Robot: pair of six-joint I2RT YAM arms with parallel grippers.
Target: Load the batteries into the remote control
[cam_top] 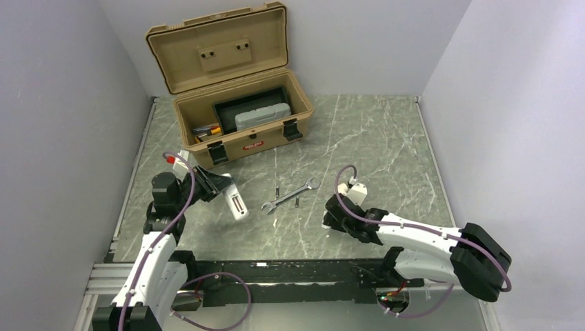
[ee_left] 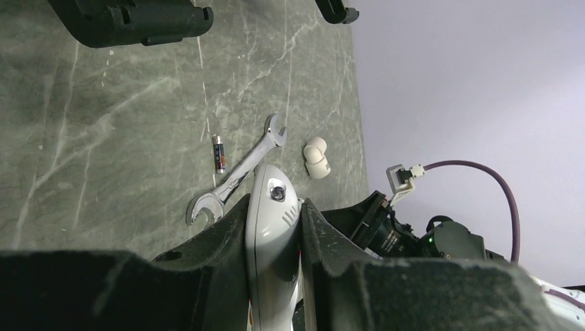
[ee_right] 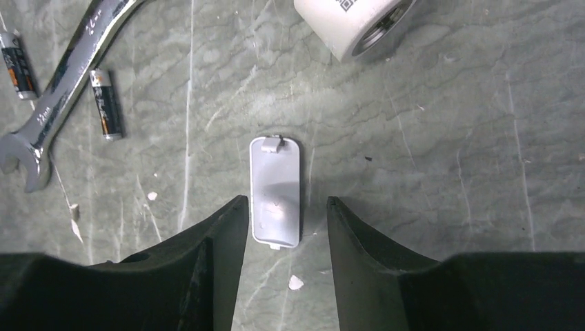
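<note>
My left gripper [cam_top: 219,187] [ee_left: 274,203] is shut on the white remote control [cam_top: 236,202] [ee_left: 272,227] and holds it off the table on the left, its rounded end sticking out past the fingers. Two AA batteries [ee_right: 107,103] [ee_right: 17,65] lie on the table on either side of the silver wrench [cam_top: 290,195] [ee_right: 62,89]. One battery also shows in the left wrist view [ee_left: 219,153]. My right gripper [cam_top: 330,219] [ee_right: 285,205] is open low over the table. A flat white battery cover [ee_right: 276,186] lies between and just ahead of its fingertips.
An open tan toolbox [cam_top: 241,103] with a tray and tools stands at the back. A small white curved plastic piece [ee_left: 316,157] [ee_right: 352,21] sits beyond the wrench [ee_left: 238,176], close to my right gripper. Grey walls close in the left, right and back.
</note>
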